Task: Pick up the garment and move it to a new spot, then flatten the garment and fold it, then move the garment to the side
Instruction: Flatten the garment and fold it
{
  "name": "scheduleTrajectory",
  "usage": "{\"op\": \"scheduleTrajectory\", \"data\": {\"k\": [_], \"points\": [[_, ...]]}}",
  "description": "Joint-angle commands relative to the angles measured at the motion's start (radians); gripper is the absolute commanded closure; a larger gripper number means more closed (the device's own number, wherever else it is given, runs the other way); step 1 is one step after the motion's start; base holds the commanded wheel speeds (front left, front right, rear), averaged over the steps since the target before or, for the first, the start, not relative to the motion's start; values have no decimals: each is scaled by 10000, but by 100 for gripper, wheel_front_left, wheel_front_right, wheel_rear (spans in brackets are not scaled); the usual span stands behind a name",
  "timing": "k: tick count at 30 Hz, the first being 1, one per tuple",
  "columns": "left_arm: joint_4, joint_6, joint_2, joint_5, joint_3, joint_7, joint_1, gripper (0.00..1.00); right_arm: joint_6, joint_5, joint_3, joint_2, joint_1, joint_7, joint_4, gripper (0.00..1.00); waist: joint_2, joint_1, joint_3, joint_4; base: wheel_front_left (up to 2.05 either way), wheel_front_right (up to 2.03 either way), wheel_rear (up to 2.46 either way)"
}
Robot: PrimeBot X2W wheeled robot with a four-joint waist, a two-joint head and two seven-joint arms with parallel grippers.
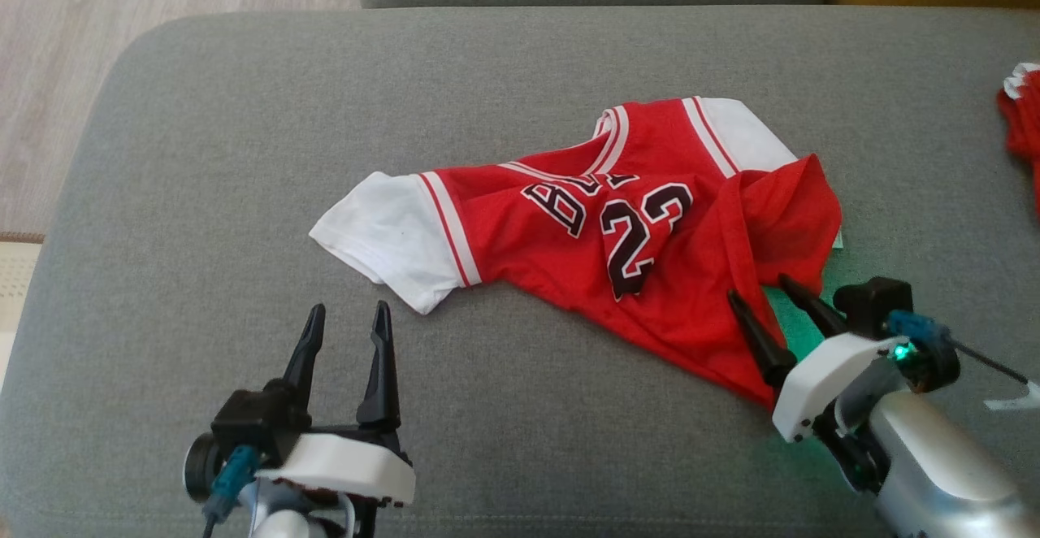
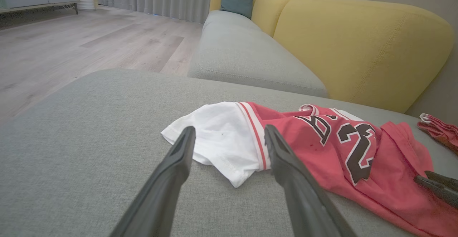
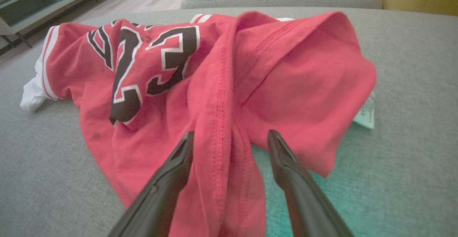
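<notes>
Garment [image 1: 617,253], a red jersey with white sleeves, is seen in the head view lying crumpled on the grey cushion [image 1: 203,156], slightly toward 3 o'clock from centre, with one hem corner turned over. The left gripper [image 1: 349,307] is located at 7 o'clock, jaws apart and clear of the cloth. The right gripper [image 1: 760,287] is located at 4 o'clock, jaws apart over the lower hem. In the left wrist view, the white sleeve [image 2: 218,136] is framed between the spread fingers. In the right wrist view, a stitched hem fold [image 3: 222,97] runs between the spread fingers, and nothing is clamped. The grasp before lifting or flattening is judged to be not yet in hand. Next, the right jaws are to be closed on the hem fold, and the left gripper is to be kept where it is, open and clear of the sleeve.
</notes>
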State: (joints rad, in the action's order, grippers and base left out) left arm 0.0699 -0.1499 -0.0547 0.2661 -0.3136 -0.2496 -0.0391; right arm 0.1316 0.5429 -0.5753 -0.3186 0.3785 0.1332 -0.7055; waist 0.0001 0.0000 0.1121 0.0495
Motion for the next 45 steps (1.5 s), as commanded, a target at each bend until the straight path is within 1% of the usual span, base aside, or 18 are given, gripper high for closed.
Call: {"op": "scheduleTrajectory", "data": {"k": [1, 2, 4, 10, 14, 20, 21, 22, 23, 24, 25, 27, 30, 31, 35, 38, 40, 45], "points": [[-313, -28, 45, -74, 279, -122, 261, 0, -9, -166, 151, -125, 37, -166, 482, 0, -1, 0, -1, -21, 0, 0, 0], [-297, -22, 45, -76, 251, -122, 283, 0, -9, -314, 429, -58, -155, -618, 833, 0, -1, 0, -12, -24, 0, 0, 0], [-280, -13, 45, -82, 251, -122, 290, 0, -9, -429, 598, 8, -282, -1124, 1102, 0, -1, 0, -15, -17, 0, 0, 0], [-237, -1, 45, -65, 238, -122, 304, 0, -9, -497, 775, 111, -320, -2494, 1385, 0, -1, 0, -32, 61, 0, 0, 0], [-241, 10, 45, -42, 222, -122, 322, 0, -9, -566, 938, 196, -97, -2952, 982, 0, -1, 0, -2, 100, 0, 0, 0], [-238, 6, 45, -35, 181, -122, 379, 0, -9, -759, 1080, 367, 320, -3199, 67, 0, -1, 0, 77, 199, 0, 0, 0], [-235, 3, 45, -38, 187, -122, 385, 0, -9, -755, 1063, 396, 371, -3226, -40, 14, -1, 0, 85, 211, 0, 0, 0], [-234, 0, 45, -41, 193, -122, 389, 0, -9, -740, 1041, 414, 419, -3229, -123, 49, -1, 0, 92, 222, 0, 0, 0], [-235, -5, 45, -44, 199, -122, 392, 0, -9, -707, 1020, 414, 472, -3230, -182, 63, -1, 0, 96, 230, 0, 0, 0], [-240, -10, 45, -47, 207, -122, 393, 0, -9, -661, 999, 388, 526, -3234, -215, 85, -1, 0, 101, 232, 0, 0, 0], [-247, -18, 45, -50, 218, -122, 390, 0, -9, -621, 1004, 330, 594, -3201, -219, 100, -1, 0, 107, 227, 0, 0, 0], [-267, -31, 45, -58, 238, -122, 384, 0, -9, -525, 1062, 128, 750, -3144, -176, 100, -1, 0, 129, 207, 0, 0, 0], [-285, -24, 45, -63, 257, -122, 387, 0, -9, -458, 1298, -406, 1059, -3126, -100, 100, -1, 0, 182, 171, 0, 0, 0], [-285, -24, 45, -63, 257, -122, 387, 0, -9, -458, 1298, -406, 1059, -3126, -100, 100, -1, 0, 182, 171, 0, 0, 0], [-292, -3, 45, -68, 215, -122, 425, 0, -9, -505, 1786, -1212, 1484, -3236, -130, 100, -1, 0, 298, 182, 0, 0, 0], [-292, 11, 45, -85, 194, -122, 489, 0, -9, -648, 2086, -1678, 1763, -3395, -300, 100, -1, 0, 426, 229, 0, 0, 0], [-285, 29, 45, -101, 196, -122, 541, 0, -9, -766, 2162, -1869, 1964, -3477, -429, 100, -1, 0, 515, 264, 0, 0, 0], [-247, 113, 45, -157, 174, -122, 700, 0, -9, -1133, 2073, -2073, 2651, -3555, -919, 100, -1, 0, 755, 367, 0, 0, 0]]}}
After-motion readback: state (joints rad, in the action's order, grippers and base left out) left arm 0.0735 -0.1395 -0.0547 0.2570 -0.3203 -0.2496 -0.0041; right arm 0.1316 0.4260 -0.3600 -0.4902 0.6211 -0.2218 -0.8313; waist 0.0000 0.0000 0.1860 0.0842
